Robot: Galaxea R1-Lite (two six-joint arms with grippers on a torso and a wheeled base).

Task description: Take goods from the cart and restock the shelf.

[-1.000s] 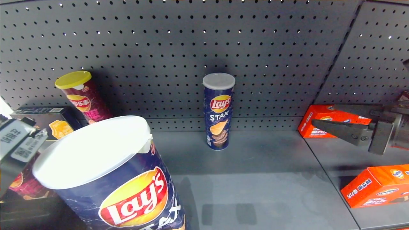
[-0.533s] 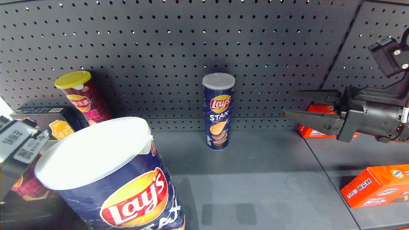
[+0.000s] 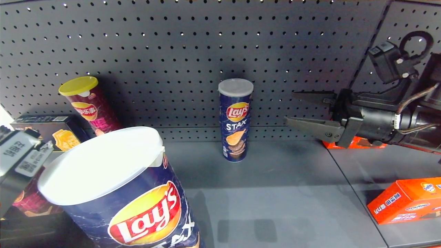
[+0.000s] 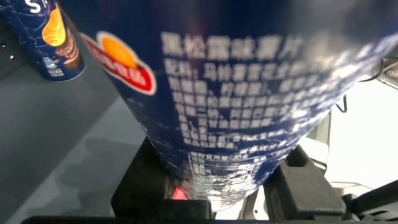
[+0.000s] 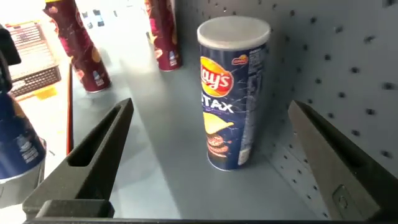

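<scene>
- The left gripper (image 4: 227, 190) is clamped on the base of a blue chip can (image 3: 117, 193), held tilted over the shelf (image 3: 293, 193) front
- The right gripper (image 3: 299, 110) is spread wide and empty, near but apart from a second blue can (image 3: 236, 120) standing upright at the back by the pegboard (image 3: 172, 51)

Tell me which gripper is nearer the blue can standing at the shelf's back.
Right. The right gripper, open, faces the standing can from its right side. The left gripper grips a second can at the shelf's front left, farther off.
</scene>
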